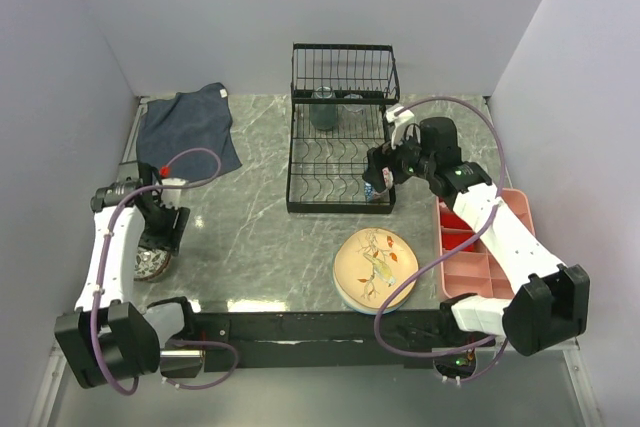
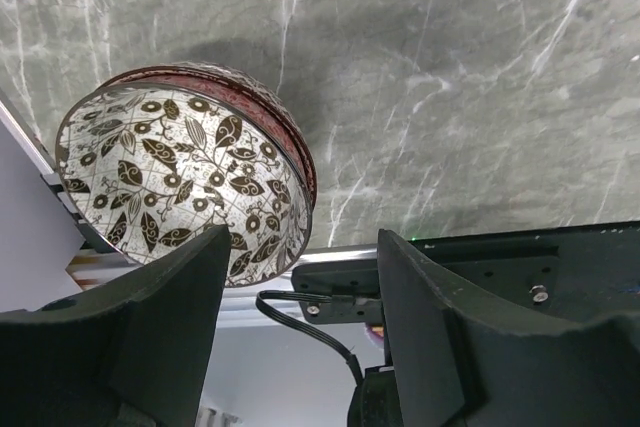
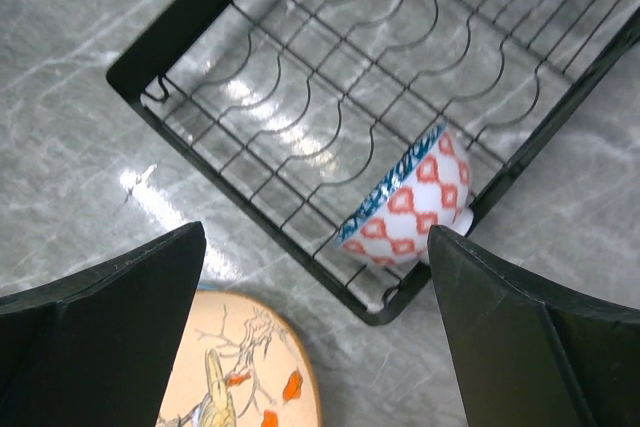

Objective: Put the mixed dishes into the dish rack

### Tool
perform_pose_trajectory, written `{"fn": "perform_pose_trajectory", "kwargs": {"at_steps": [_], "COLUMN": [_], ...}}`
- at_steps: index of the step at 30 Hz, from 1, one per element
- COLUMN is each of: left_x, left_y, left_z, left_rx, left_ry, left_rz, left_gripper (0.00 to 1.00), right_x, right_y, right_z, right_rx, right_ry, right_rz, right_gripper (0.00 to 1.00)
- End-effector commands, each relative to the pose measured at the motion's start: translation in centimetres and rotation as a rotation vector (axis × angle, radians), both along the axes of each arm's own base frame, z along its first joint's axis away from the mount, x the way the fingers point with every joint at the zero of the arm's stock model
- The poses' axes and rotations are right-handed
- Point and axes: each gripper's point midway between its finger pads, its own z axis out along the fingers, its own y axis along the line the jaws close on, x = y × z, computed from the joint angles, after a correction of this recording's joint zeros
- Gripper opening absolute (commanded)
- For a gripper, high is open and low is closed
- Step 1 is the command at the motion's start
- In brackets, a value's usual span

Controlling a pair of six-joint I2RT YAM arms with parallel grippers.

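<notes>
Task partly complete. The right end effector (image 3: 315, 247), fingers spread wide and holding nothing, hovers over the near right corner of the dish rack (image 3: 185, 22). Below it, closer to its right finger, a red-diamond bowl (image 3: 410, 209) lies tilted on the rack's wires. Beyond this end effector, in the rack's far section, a bluish tumbler and a clear glass stand. The left end effector (image 2: 305, 242), likewise spread and empty, sits above a leaf-patterned bowl (image 2: 185, 177) on the worktop (image 2: 450, 67), just beyond its left finger. The peach plate (image 1: 375, 267) lies on the worktop on the near side of the right end effector, outside the rack. At least 2 dishes are left to load.
</notes>
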Motion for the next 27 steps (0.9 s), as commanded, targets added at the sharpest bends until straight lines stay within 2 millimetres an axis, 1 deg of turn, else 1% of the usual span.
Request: {"fn": "perform_pose_trajectory", "kwargs": {"at_steps": [1,8,11,13,16,17,22,27], "left_x": [-0.6,-0.3,-0.2,0.1,-0.1,-0.1,-0.1,-0.6], "left_y": [0.4,0.7,0.9,1.0,1.0,1.0,1.1,1.4], "left_z": [-0.9,-2.5,-3.0,-3.2,-3.7,-3.8,-4.3,-4.7], "left_rx": [0.013,0.003,0.000,-0.002,-0.008,-0.009,-0.017,-0.011], "left_ry": [0.045,0.087,0.100,0.103,0.131,0.136,0.157,0.168], "left_rz": [-0.025,-0.018,-0.013,-0.006,-0.009,-0.011,-0.018,-0.032], "left_gripper": [0.66,0.62,0.54,0.52,0.49,0.46,0.43,0.34], "right_x": [1.7,1.8,1.9,2.0,2.0,2.1,2.4,2.7], "right_y": [1.1,0.9,0.7,0.7,0.8,0.8,0.8,0.9], "right_z": [3.7,3.5,3.4,3.3,2.8,2.8,2.6,2.7], "right_rx": [0.034,0.026,0.026,0.028,0.032,0.034,0.032,0.028], "right_ry": [-0.122,-0.124,-0.126,-0.120,-0.103,-0.101,-0.100,-0.107], "right_rz": [0.039,0.031,0.014,0.012,0.006,0.005,0.001,0.002], "right_gripper": [1.00,1.00,1.00,1.00,1.00,1.00,1.00,1.00]}}
